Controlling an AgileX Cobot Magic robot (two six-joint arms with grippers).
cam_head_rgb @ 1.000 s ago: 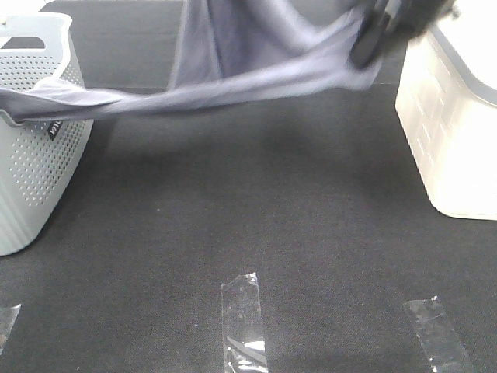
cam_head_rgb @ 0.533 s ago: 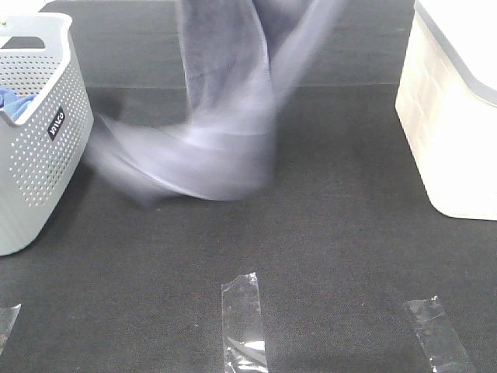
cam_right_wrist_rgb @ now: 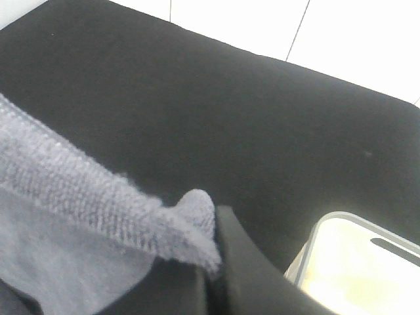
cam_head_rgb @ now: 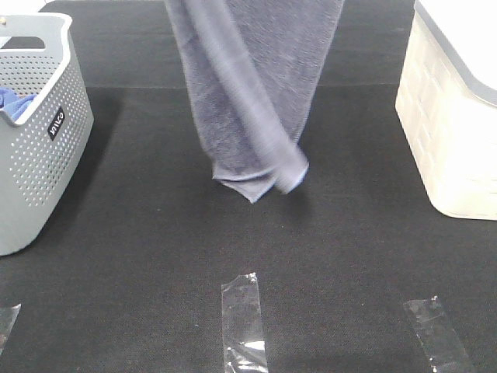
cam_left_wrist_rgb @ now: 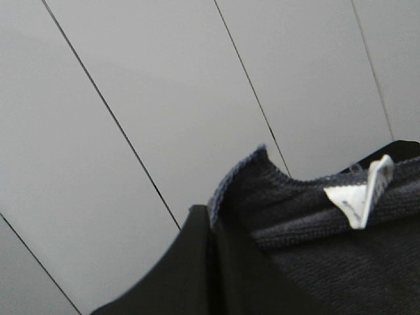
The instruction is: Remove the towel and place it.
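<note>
One black bench (cam_head_rgb: 155, 256) fills nearly the whole high view. Next in size is the towel (cam_head_rgb: 248, 93), greyish-lavender. It hangs straight down from above the top edge of that view, over the far middle of the bench. It is between the basket and the bin and well apart from both. It is gathered into long folds, with one rolled fold crossing its front, and it narrows to a point at the lower end. That end is blurred and sits right by its own shadow, so I cannot tell whether it touches the bench.

On my right a white bin (cam_head_rgb: 450, 140) with a grey rim stands at the bench's edge. On my left is a grey perforated basket (cam_head_rgb: 39, 155), and a blue cloth (cam_head_rgb: 14, 101) shows inside it, just below the rim. Three strips of clear tape (cam_head_rgb: 243, 318) lie on the near part of the bench: one in the middle, one to the right, and one cut off at the left edge.

My left claw (cam_left_wrist_rgb: 209, 226) is closed tight, and the towel's stitched hem comes out from between its dark fingers. A small white tag (cam_left_wrist_rgb: 357, 200) stands up from the hem near it. My right claw (cam_right_wrist_rgb: 211, 269) is closed as well, pinching a bunched corner of the towel's hem where the fingers meet, above the bench and a corner of the bin.
</note>
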